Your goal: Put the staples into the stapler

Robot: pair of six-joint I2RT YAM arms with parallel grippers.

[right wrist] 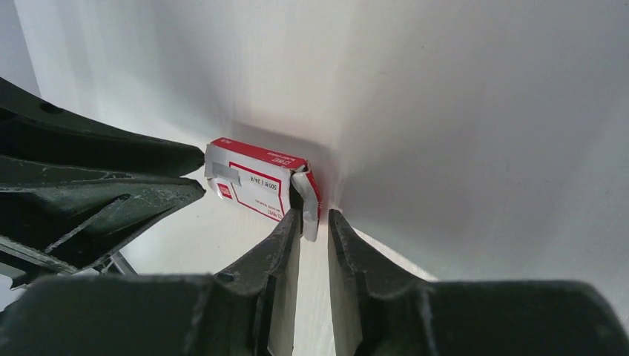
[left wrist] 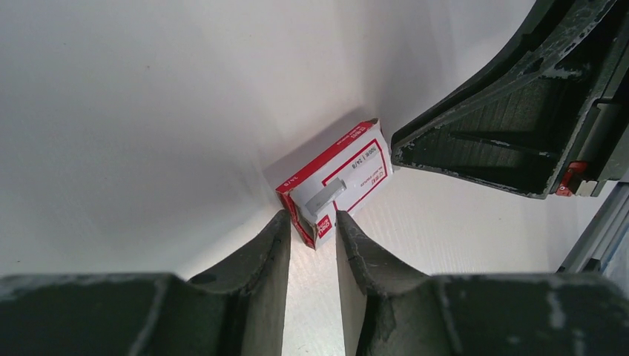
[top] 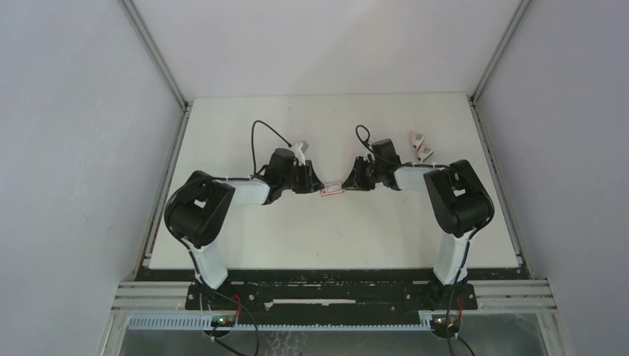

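From above, the box (top: pixel 331 190) lies mid-table (top: pixel 245 237) between the left gripper (top: pixel 317 185) and right gripper (top: pixel 350 183), which meet at its two ends. Two pink staplers (top: pixel 420 145) sit apart at the far right. At the left wrist, the jaws stand narrowly apart with the box's near end at their tips. Grey staples (left wrist: pixel 326 197) lie on its label, and contact cannot be told. At the right wrist, the jaws are narrower still and the box's bent flap sits between the tips. Whether they pinch it is unclear.
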